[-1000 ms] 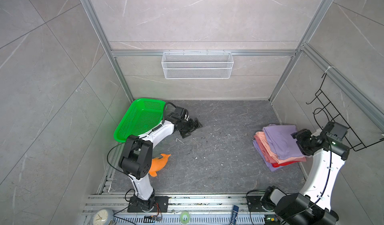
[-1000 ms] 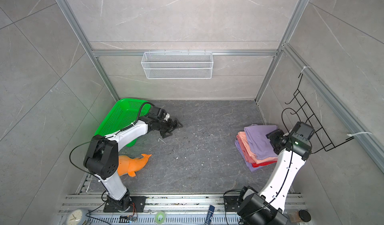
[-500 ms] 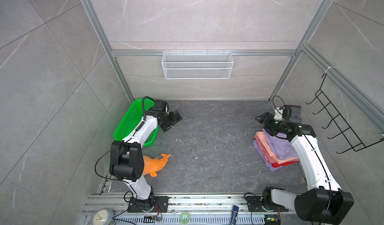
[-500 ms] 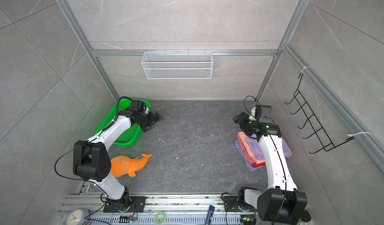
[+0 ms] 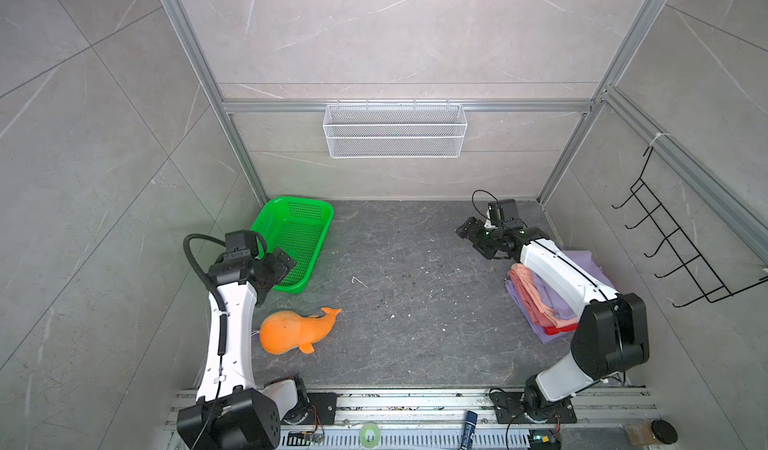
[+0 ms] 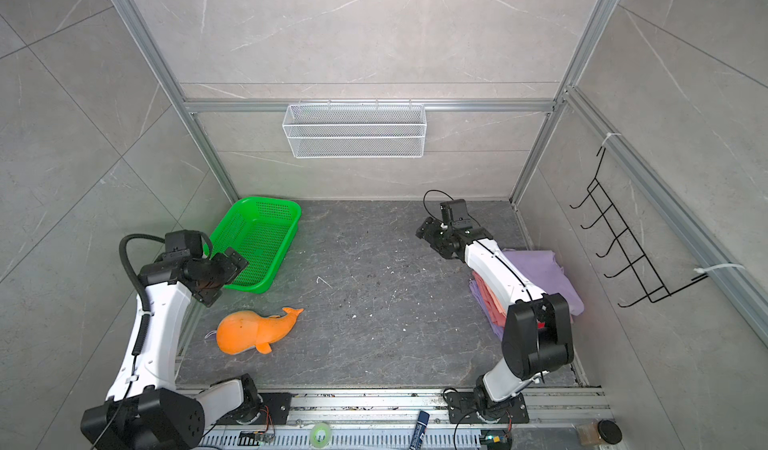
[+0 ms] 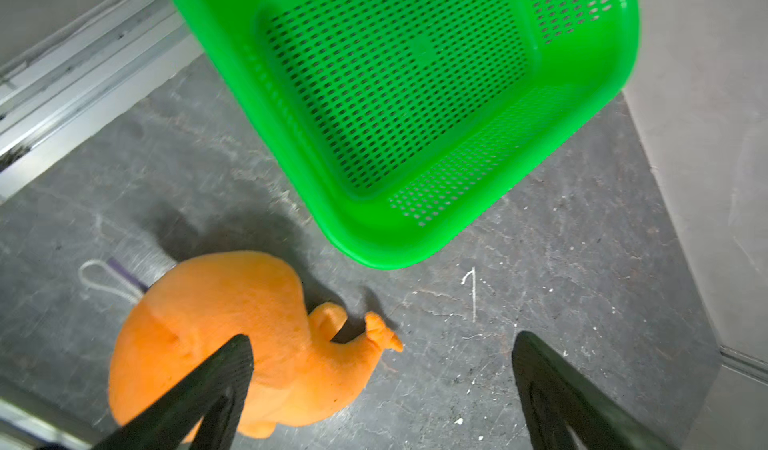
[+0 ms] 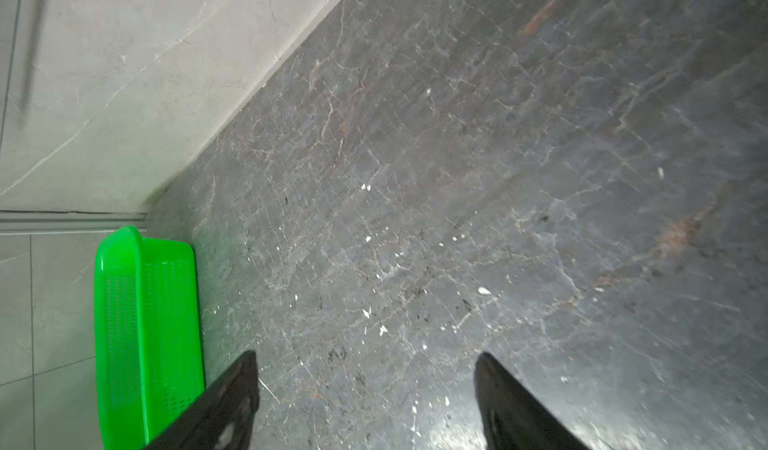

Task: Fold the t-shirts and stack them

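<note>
Lying folded in one pile at the right edge of the table (image 5: pixel 415 302), the t-shirts (image 5: pixel 536 302) seem finished; so the left gripper (image 7: pixel 382 344) and right gripper (image 8: pixel 365 356) hang released, holding nothing.

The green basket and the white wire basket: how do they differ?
The green basket is perforated plastic; the white wire basket is fine mesh. The green basket sits on the dark floor; the white wire basket hangs on the back wall. Both look empty.
</note>
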